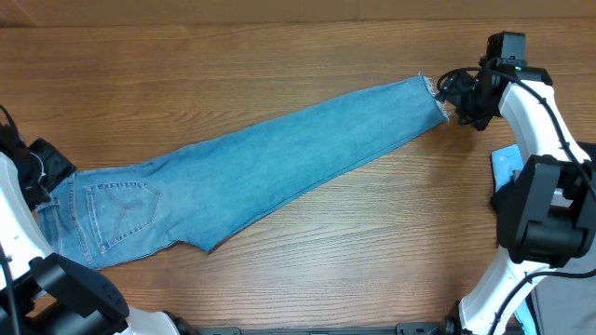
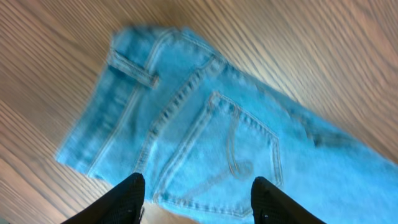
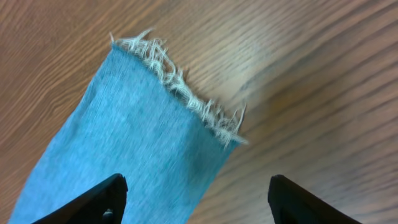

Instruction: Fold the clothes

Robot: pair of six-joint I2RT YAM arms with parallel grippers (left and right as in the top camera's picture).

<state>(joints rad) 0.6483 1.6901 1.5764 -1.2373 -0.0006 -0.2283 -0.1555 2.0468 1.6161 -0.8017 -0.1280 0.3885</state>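
While the jeans [image 1: 251, 172] stretch across the counter [image 1: 279, 56], left claw [image 2: 199, 194] gapes above the waistband [image 2: 115, 109], right claw [image 3: 196, 198] above the frayed hem [image 3: 180, 87]. Bare wood borders both long edges.

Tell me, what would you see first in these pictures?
The long blue jeans lie slantwise across the wooden table, waist at the left, leg reaching the upper right. Its frayed hem of white threads sits by the open right gripper; the stitched back pocket sits below the open left gripper.
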